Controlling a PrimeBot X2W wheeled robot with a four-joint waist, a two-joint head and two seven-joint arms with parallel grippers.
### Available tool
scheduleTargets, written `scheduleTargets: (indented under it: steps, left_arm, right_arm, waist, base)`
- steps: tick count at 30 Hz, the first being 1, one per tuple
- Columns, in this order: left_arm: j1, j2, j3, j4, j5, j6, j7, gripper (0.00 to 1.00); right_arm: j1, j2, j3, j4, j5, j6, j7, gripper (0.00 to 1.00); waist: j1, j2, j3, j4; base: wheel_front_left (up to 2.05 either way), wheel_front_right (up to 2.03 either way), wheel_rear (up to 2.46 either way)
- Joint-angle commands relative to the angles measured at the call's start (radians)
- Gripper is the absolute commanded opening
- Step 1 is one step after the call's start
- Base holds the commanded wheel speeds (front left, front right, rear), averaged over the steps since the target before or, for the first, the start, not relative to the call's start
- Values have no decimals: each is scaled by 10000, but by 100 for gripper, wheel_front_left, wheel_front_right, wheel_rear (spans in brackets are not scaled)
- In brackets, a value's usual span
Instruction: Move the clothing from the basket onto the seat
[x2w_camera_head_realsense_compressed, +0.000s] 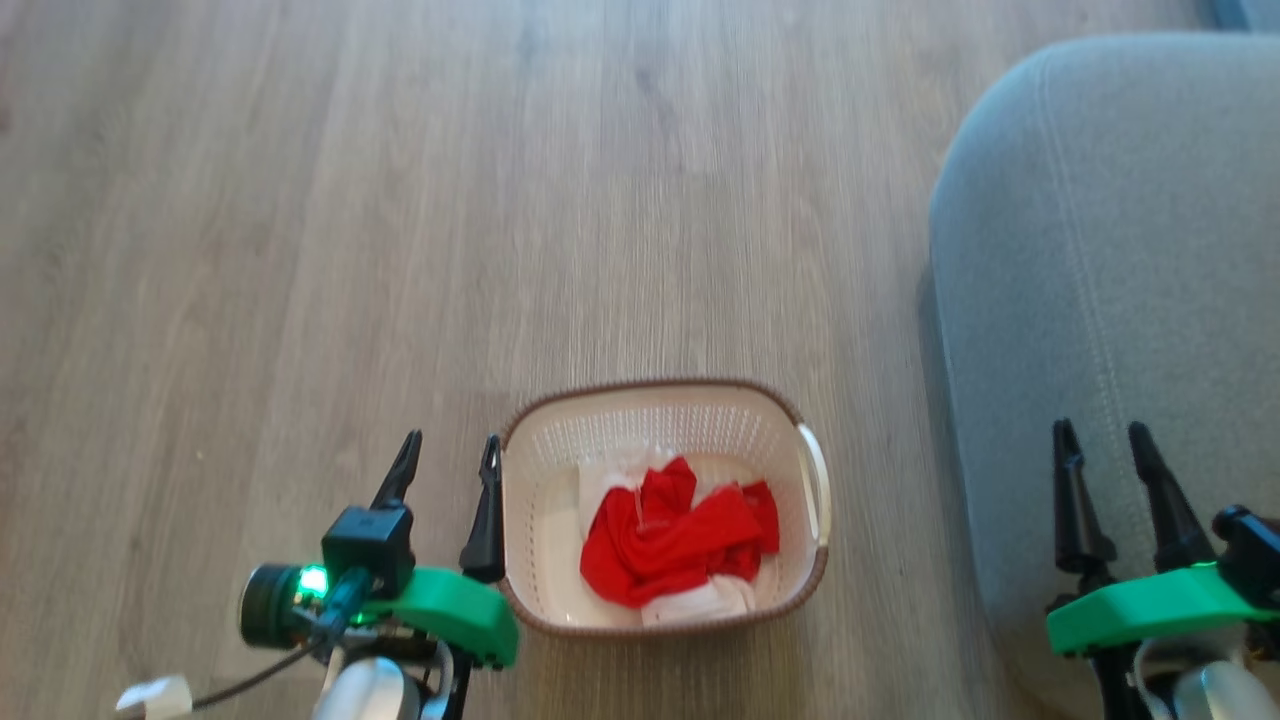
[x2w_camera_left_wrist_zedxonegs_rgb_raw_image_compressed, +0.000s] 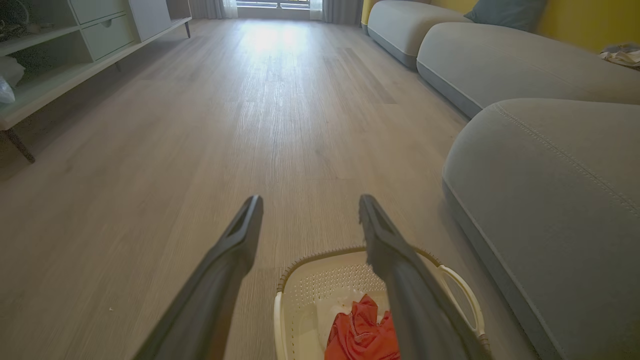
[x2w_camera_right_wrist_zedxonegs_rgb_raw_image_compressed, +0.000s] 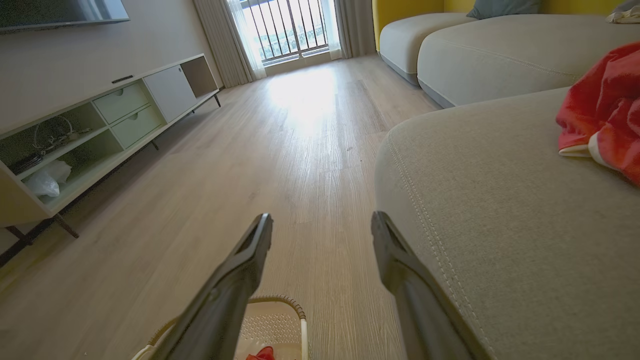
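My left gripper (x2w_camera_head_realsense_compressed: 451, 440), lower left, is spread and empty, its inner finger (x2w_camera_head_realsense_compressed: 485, 515) just beside the basket (x2w_camera_head_realsense_compressed: 560, 450) wall; the clothing (x2w_camera_head_realsense_compressed: 670, 545) lies right of it on the basket floor, a crumpled red-and-white heap bunched in the middle. My right gripper (x2w_camera_head_realsense_compressed: 1100, 428), lower right over the seat (x2w_camera_head_realsense_compressed: 1120, 250), is spread too, farther off

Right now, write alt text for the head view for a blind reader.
Red clothing lies in the basket on a wood floor. The left end effector is open beside it; the right end effector, open, over the seat.
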Motion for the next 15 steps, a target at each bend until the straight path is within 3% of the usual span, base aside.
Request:
scheduleTargets:
  steps: [1,15]
  left_arm:
    - [-625,-13,204,-193,-46,-25,-51,100]
    - [-2824,-13,-1125,1860,260,-541,-51,100]
  right_arm:
    - [-485,-12,96,-287,-89,-2,-24,100]
    - [-1595,51,-13,-843,-295,-2,-24,100]
  waist:
    - [0,0,477,-117]
    - [0,0,3834,-625]
  base:
    - [0,0,0]
    - [0,0,0]
